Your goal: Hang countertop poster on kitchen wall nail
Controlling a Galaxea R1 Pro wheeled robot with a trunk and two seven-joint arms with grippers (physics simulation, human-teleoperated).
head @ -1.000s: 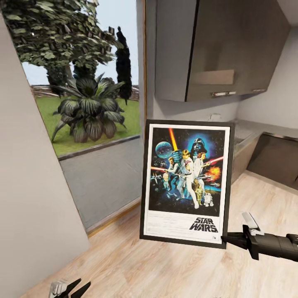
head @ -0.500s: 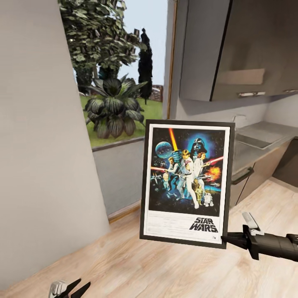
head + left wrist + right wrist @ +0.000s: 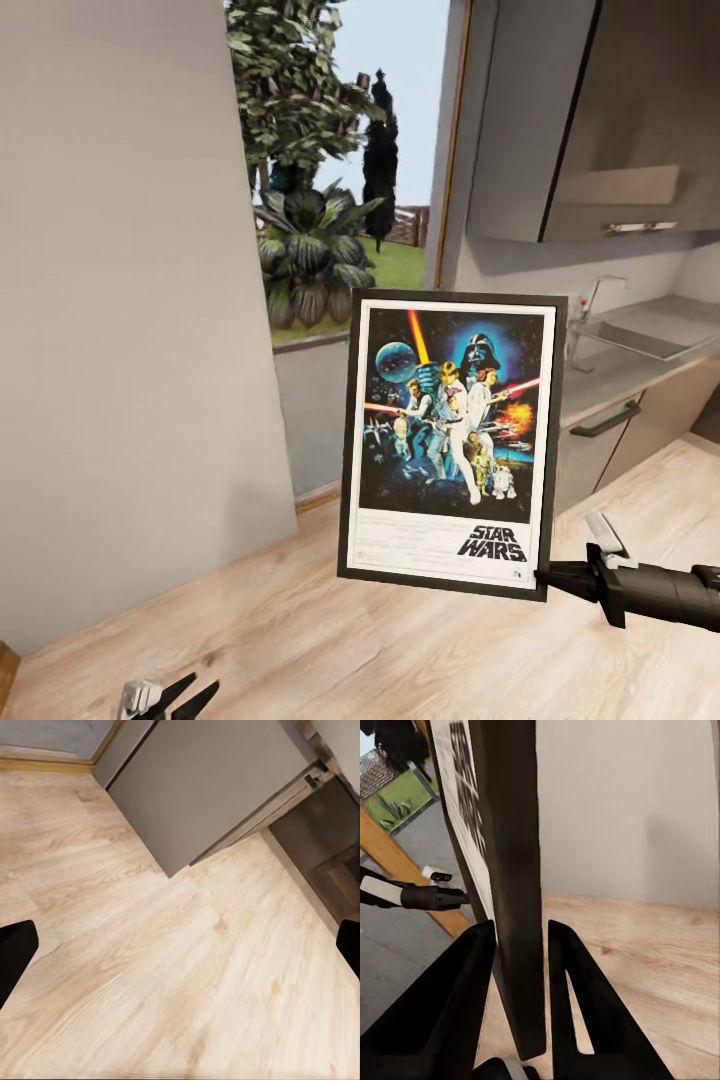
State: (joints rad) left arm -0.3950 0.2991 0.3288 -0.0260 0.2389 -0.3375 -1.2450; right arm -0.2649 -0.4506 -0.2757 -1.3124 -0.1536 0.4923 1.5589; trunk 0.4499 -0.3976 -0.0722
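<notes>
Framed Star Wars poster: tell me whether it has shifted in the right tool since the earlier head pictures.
No. The black-framed Star Wars poster stays upright, pinched at its lower corner by the right tool. Only the background window and grey wall cabinet slide rightward, so the camera turned.

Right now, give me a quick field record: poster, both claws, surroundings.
poster: upright poster, off the kitchen countertop, carried in the air
right claw: shut on poster's lower right corner; frame edge between fingers
left claw: open, holding nothing, over wood floor
surroundings: grey wall, window, wall cabinet
</notes>
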